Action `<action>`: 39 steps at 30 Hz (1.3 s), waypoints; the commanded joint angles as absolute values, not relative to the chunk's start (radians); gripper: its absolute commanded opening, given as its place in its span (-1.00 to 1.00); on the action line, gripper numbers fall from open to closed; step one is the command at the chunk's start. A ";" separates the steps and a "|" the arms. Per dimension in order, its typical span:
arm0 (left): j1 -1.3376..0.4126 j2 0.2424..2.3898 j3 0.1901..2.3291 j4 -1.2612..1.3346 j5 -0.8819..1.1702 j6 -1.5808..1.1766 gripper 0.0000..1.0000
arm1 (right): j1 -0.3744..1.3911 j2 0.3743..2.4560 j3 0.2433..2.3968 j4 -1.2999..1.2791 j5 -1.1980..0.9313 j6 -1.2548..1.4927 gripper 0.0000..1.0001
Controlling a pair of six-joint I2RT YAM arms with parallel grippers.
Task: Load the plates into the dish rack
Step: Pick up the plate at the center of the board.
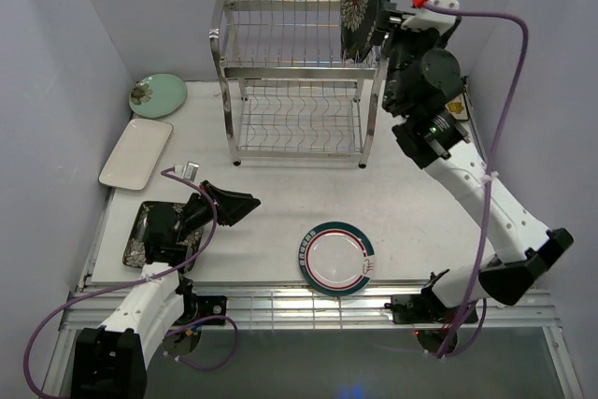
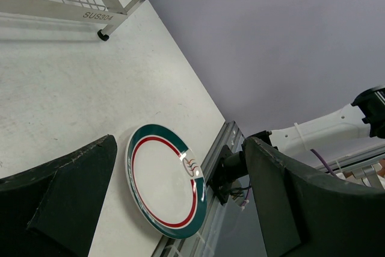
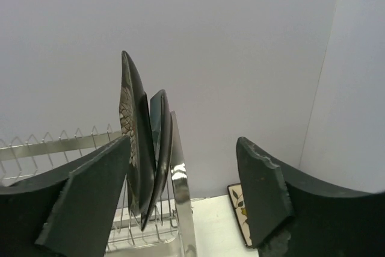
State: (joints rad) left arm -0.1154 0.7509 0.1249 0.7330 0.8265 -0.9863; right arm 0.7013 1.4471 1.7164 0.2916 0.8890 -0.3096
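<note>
Right claw (image 3: 183, 148): fingers apart, nothing clamped, at the far right end of the rack's (image 1: 220, 39) top tier.
Left claw (image 2: 180, 141): fingers wide apart and empty, low over the near left table, facing the round plate (image 1: 336, 258).
Floral plate (image 1: 361, 2): upright on edge in the top tier's end slots, just beside the right claw's left finger. We cannot tell whether they touch.
Second plate (image 3: 161, 130): darker, upright, close against the floral plate's right side.
Plates on the table: the round plate is near centre, the green plate (image 1: 157, 94) far left and the white plate (image 1: 136, 152) left. The square plate (image 1: 135, 242) lies partly under the left arm, and the cream plate (image 3: 240, 209) lies right of the rack.
Progress: we judge two plates loaded and five waiting.
Risk, snag: the left finger sits so close to the floral plate that a sideways pull-back could drag it out of its slot.
Risk, knock-on: a tipped floral plate would strike the second plate. Either could then fall off the rack's right end, near the cream plate.
Risk, slide: the round plate lies flat near the table's near edge, and a shallow grab could push it toward that edge.
</note>
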 commanded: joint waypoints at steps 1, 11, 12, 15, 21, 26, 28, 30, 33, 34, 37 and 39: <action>-0.120 0.747 0.149 0.733 0.824 -0.983 0.96 | 0.699 1.291 1.591 0.322 0.851 -0.210 0.56; -0.120 0.735 0.150 0.733 0.822 -0.983 0.96 | 0.699 1.126 1.430 0.065 0.808 0.083 0.80; -0.120 0.736 0.149 0.733 0.822 -0.983 0.96 | 0.699 1.106 1.357 0.063 0.801 0.110 0.80; -0.120 0.736 0.149 0.733 0.822 -0.983 0.96 | 0.699 1.011 1.184 0.069 0.782 0.201 0.86; -0.120 0.736 0.149 0.733 0.822 -0.982 0.96 | 0.699 0.841 0.962 0.012 0.729 0.322 0.98; -0.120 0.753 0.150 0.729 0.805 -0.970 0.96 | 0.699 0.770 0.812 -0.078 0.723 0.431 0.88; -0.120 0.779 0.155 0.716 0.799 -0.963 0.96 | 0.699 0.758 0.764 -0.084 0.692 0.477 0.87; -0.120 0.804 0.160 0.706 0.796 -0.956 0.96 | 0.699 0.753 0.692 -0.084 0.675 0.512 0.86; -0.135 0.860 0.181 0.654 0.775 -0.936 0.96 | 0.695 0.761 0.619 -0.086 0.632 0.572 0.86; -0.162 0.874 0.195 0.634 0.761 -0.913 0.96 | 0.692 0.767 0.603 -0.086 0.585 0.590 0.85; -0.236 0.934 0.224 0.566 0.678 -0.855 0.96 | 0.663 0.784 0.566 -0.092 0.468 0.610 0.87; -0.334 0.981 0.282 0.476 0.597 -0.813 0.96 | 0.628 0.788 0.536 -0.094 0.411 0.638 0.86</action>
